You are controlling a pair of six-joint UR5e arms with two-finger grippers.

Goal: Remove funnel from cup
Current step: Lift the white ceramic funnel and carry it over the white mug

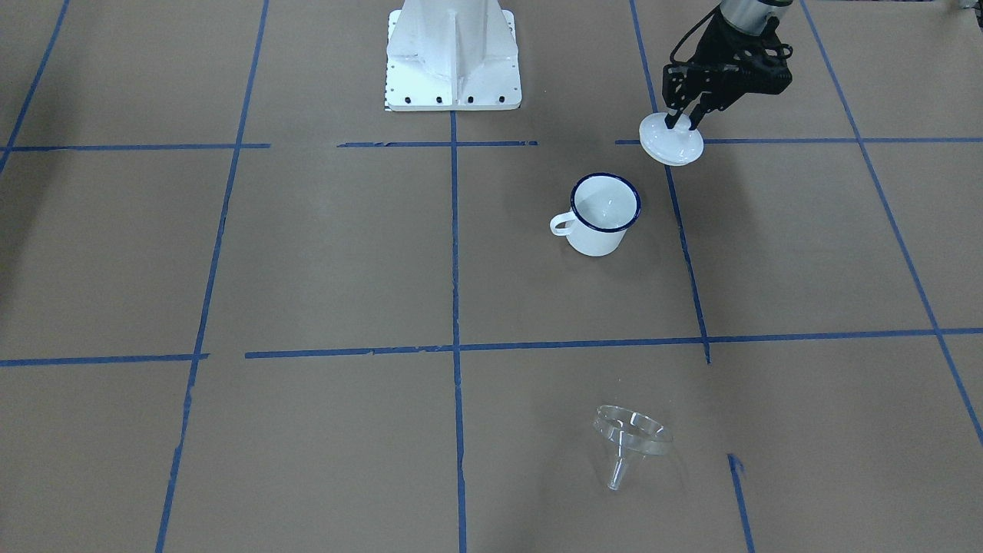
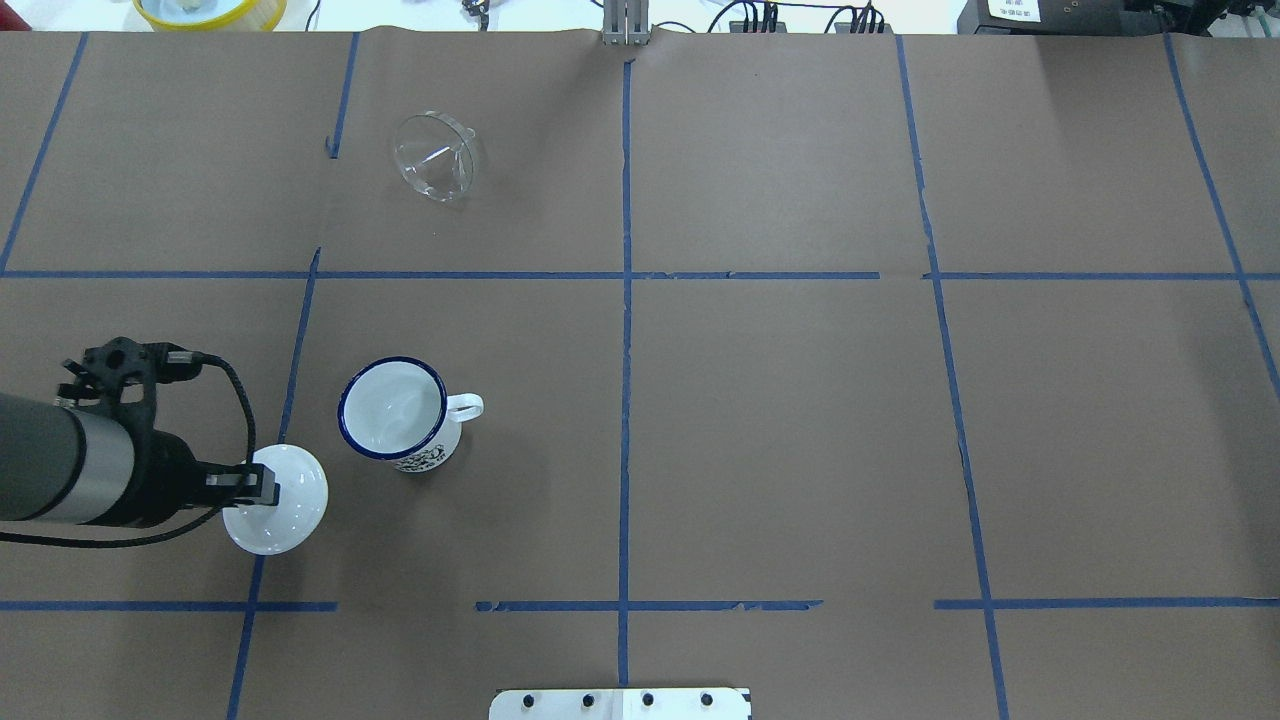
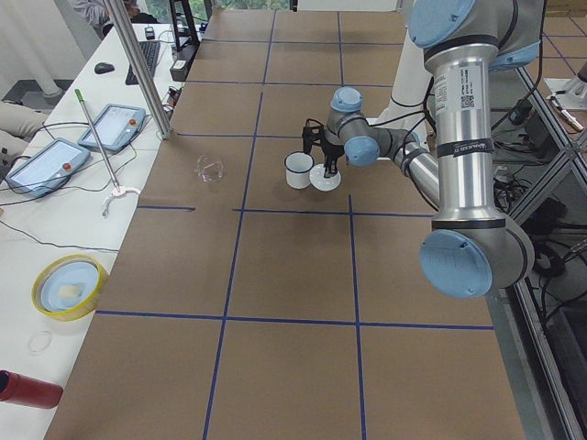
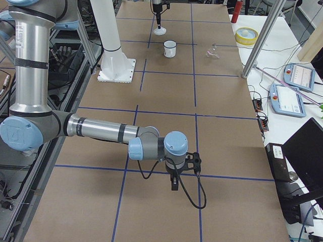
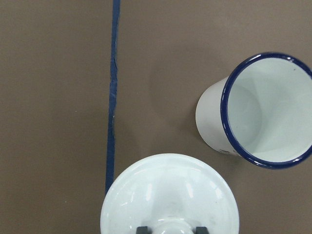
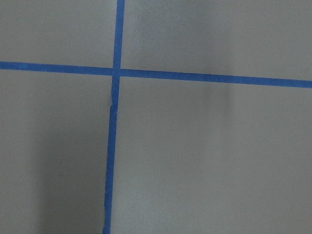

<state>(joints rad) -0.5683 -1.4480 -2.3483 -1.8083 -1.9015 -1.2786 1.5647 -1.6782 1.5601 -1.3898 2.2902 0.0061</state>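
Lying on its side, funnel (image 1: 630, 439), well apart from upright cup (image 1: 600, 216)

One funnel (image 1: 631, 442) is counted. One cup (image 1: 603, 215) is counted. One lid (image 1: 673, 142) is counted.

Two arms are counted: a left arm (image 3: 463, 137) and a right arm (image 4: 96, 130). One gripper is fitted to each, giving two in all: the left gripper (image 1: 686, 123) and the right gripper (image 4: 174, 186).

One white pedestal (image 1: 453, 57) is counted.

Beside the work surface, two tablets (image 3: 41, 165), one yellow-rimmed dish (image 3: 66, 286) and one red bottle (image 3: 27, 390) are counted.
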